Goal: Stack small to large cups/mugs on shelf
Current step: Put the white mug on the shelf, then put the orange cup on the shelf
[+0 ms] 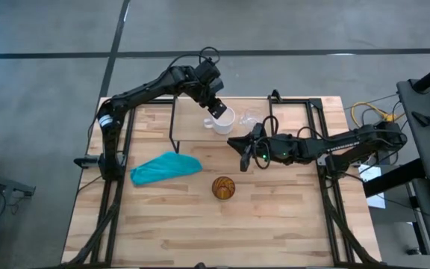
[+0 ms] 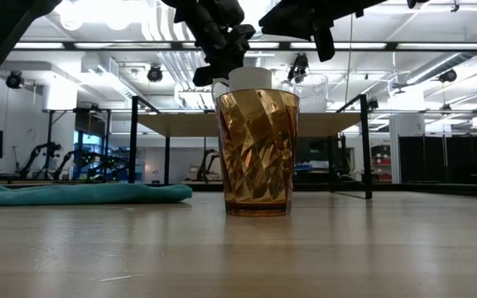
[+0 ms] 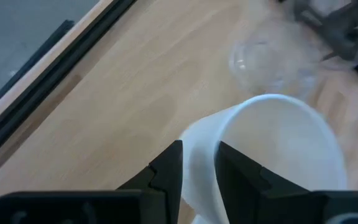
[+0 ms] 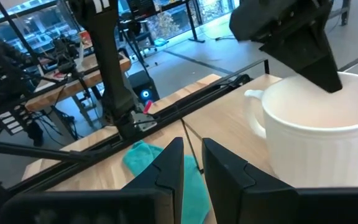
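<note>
The white mug [image 1: 222, 119] is at the shelf [image 1: 245, 121], with my left gripper [image 1: 215, 107] over its far rim, open around it. The small clear glass cup [image 1: 251, 117] stands upright on the shelf just right of the mug. The amber textured cup [image 1: 223, 187] stands upright on the tabletop nearer the front; in the low view the amber cup [image 2: 255, 153] hides the mug's lower part. My right gripper [image 1: 242, 153] hovers by the shelf's near edge, pointing left, with only a narrow slit between its fingers, touching nothing. My left gripper [image 3: 199, 152] straddles the mug's wall at the rim [image 3: 199, 140], one finger [image 3: 238, 174] on the inner side and one finger [image 3: 166, 171] outside. It comes from above, slanting down. The mug is upright; I cannot tell whether its base still rests on the shelf.
A teal cloth [image 1: 166, 167] lies on the tabletop left of the amber cup. Black frame rails [image 1: 327, 172] run along both sides of the table. The shelf's thin black legs [image 1: 174, 127] stand near the left arm. Bare wood lies in front of the amber cup.
</note>
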Controlling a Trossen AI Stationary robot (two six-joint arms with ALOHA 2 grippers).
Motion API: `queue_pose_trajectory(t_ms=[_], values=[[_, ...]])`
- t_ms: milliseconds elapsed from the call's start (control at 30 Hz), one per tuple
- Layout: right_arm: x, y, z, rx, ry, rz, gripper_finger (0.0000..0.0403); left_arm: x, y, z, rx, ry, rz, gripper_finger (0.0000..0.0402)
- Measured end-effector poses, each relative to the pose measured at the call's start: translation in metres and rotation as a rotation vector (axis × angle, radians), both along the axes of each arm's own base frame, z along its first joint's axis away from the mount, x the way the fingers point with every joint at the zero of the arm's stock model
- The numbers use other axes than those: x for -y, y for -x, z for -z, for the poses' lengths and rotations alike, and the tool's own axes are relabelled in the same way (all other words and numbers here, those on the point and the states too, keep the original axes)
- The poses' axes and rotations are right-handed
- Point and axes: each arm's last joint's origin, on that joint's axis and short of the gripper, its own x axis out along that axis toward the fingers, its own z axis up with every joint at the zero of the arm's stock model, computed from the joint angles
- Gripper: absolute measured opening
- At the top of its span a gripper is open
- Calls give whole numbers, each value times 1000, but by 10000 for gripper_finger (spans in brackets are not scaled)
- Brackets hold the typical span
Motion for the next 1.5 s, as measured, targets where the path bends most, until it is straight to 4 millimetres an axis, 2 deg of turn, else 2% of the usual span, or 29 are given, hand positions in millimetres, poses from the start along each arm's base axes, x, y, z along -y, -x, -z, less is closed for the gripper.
queue_pose_trajectory(t_ms=[233,467,733,933,1067,1200,1367,1500], values=[[-1,0,0,0,-4,-2,54,5,7,-15,53,16,27,77],[-6,0,0,1,-8,-40,54,19,29,-45,125,9,41,77],[-25,1,0,-1,-89,-345,54,52,65,-82,193,23,108,77],[-46,5,2,-41,-144,-557,54,88,85,-93,160,-59,350,77],[-53,8,8,-99,-155,-577,54,113,88,-92,145,-96,488,77],[-56,10,11,-132,-220,-569,54,143,78,-84,129,-104,629,77],[-58,11,11,-137,-265,-561,54,178,58,-53,19,-94,734,77],[-60,11,12,-141,-267,-569,54,197,41,-25,-66,-140,760,77]])
